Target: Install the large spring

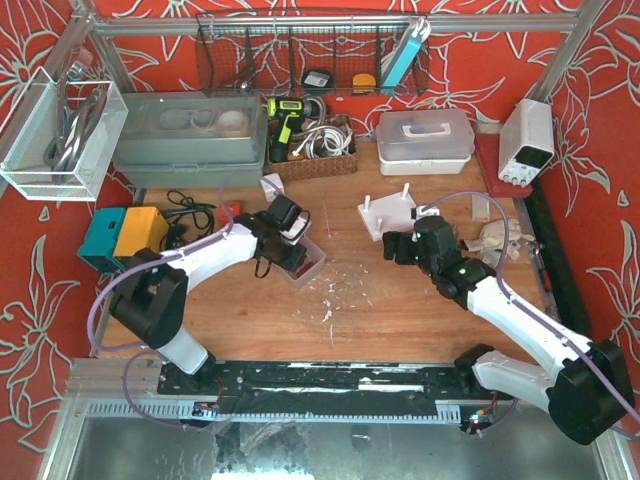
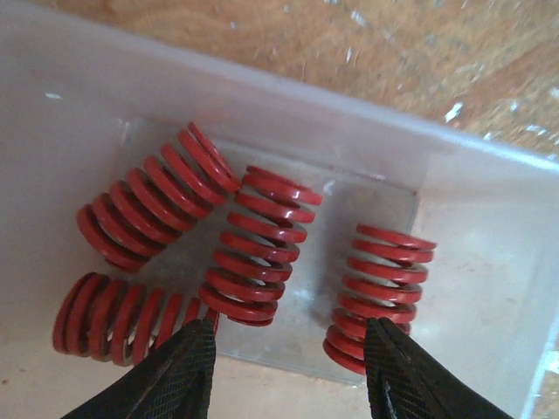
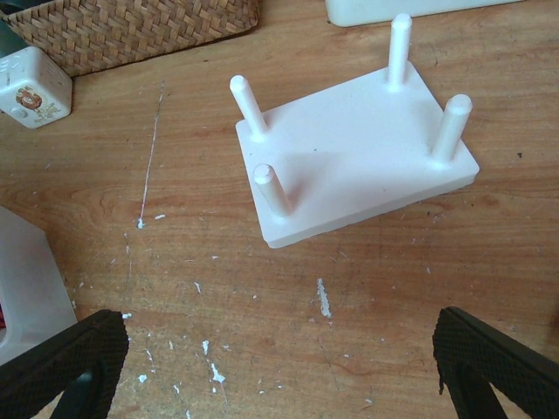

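Note:
Several red coil springs lie in a translucent white bin [image 2: 489,227]: one in the middle [image 2: 258,244], one at the right [image 2: 380,292], two at the left [image 2: 157,196]. I cannot tell which is the large one. My left gripper [image 2: 293,375] is open just above the bin, its fingertips [image 2: 188,371] on either side of the gap between the middle and right springs, holding nothing. In the top view it [image 1: 290,255] hangs over the bin [image 1: 312,262]. A white base plate with four upright pegs [image 3: 358,157] lies on the table, bare. My right gripper [image 3: 279,375] is wide open and empty just short of it [image 1: 400,245].
A wicker basket [image 1: 315,150], a white lidded box [image 1: 425,140] and a grey bin [image 1: 190,135] stand along the back. A white power supply [image 1: 527,140] is at the back right, a blue and yellow box [image 1: 125,238] at the left. A small white cube [image 3: 31,87] lies near the basket.

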`<state>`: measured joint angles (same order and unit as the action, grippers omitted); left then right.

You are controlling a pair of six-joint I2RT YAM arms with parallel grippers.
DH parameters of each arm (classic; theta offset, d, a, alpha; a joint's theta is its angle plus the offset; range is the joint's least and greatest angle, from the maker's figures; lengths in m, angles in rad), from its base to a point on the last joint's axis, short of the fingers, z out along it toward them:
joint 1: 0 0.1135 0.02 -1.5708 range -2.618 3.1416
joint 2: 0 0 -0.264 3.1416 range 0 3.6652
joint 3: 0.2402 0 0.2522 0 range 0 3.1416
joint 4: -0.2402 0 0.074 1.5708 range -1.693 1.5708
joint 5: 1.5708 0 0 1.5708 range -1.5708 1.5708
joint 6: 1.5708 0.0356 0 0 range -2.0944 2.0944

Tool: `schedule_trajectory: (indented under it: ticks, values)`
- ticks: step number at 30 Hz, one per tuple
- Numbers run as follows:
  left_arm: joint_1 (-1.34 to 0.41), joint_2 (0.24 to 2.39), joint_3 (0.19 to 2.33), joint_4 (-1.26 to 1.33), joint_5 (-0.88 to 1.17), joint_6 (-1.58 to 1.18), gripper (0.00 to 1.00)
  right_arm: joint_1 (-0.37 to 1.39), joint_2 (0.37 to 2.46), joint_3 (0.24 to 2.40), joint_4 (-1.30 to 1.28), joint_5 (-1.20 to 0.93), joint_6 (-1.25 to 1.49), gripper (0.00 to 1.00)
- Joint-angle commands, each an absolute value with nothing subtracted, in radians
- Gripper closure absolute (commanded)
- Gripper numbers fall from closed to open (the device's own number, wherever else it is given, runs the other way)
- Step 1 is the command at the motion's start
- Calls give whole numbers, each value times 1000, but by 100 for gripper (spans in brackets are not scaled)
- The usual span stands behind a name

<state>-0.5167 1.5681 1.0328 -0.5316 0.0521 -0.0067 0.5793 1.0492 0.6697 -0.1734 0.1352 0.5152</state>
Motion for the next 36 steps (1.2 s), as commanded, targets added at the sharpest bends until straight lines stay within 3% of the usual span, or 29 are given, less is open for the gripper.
schedule_trajectory:
  ticks: [1, 21, 36]
  values:
    - [-510, 1618, 1053, -583, 57, 27, 51, 584, 1049, 657, -161, 133, 522, 4]
    - [-509, 1783, 1112, -601, 47, 58, 61, 584, 1059, 660, -169, 158, 510, 4]
    - [-508, 1682, 1167, -601, 94, 83, 99, 584, 1055, 663, -169, 154, 508, 4]
